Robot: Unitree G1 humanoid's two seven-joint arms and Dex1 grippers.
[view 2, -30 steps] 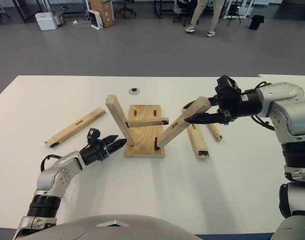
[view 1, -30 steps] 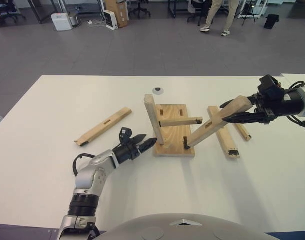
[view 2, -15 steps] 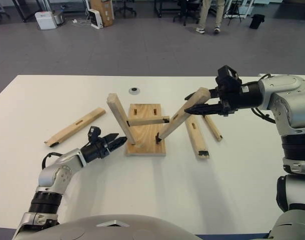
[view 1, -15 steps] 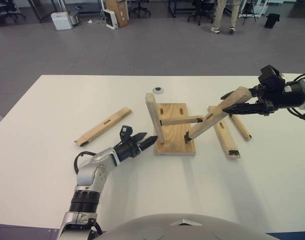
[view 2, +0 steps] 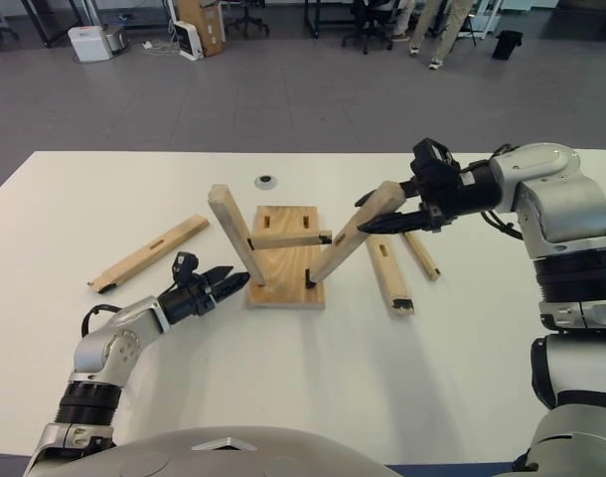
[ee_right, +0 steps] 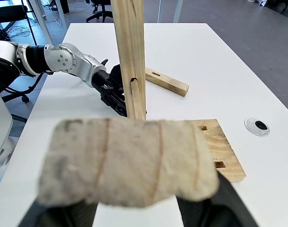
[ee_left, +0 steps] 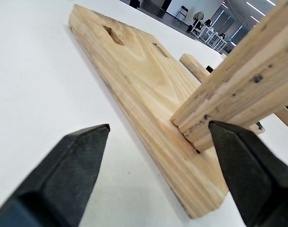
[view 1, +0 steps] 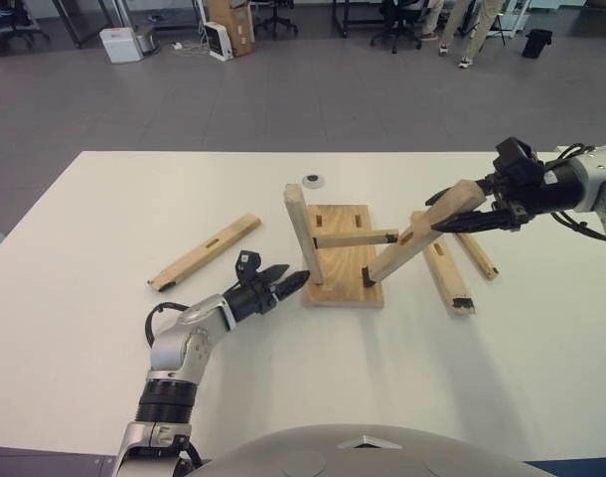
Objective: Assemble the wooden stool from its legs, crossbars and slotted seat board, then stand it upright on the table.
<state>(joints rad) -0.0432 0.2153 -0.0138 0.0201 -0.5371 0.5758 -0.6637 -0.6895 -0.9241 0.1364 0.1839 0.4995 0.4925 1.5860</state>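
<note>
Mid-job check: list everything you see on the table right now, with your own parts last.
Seat board: one, pale wood, flat at mid-table.
Standing leg: one, pale wood, tilted, foot at the seat board's left edge.
Crossbar: one, pale wood, running from the standing leg toward the held leg.
Held leg: one, pale wood, slanted, lower end on the seat board.
Left bar: one, pale wood, flat, left of the board.
Right bars: two, pale wood, flat, right of the board.
Grommet: one, grey, behind the board.
Table: one, white.
Left pincer: black, open, by the standing leg's foot.
Right pincer: black, shut on the held leg's top.
</note>
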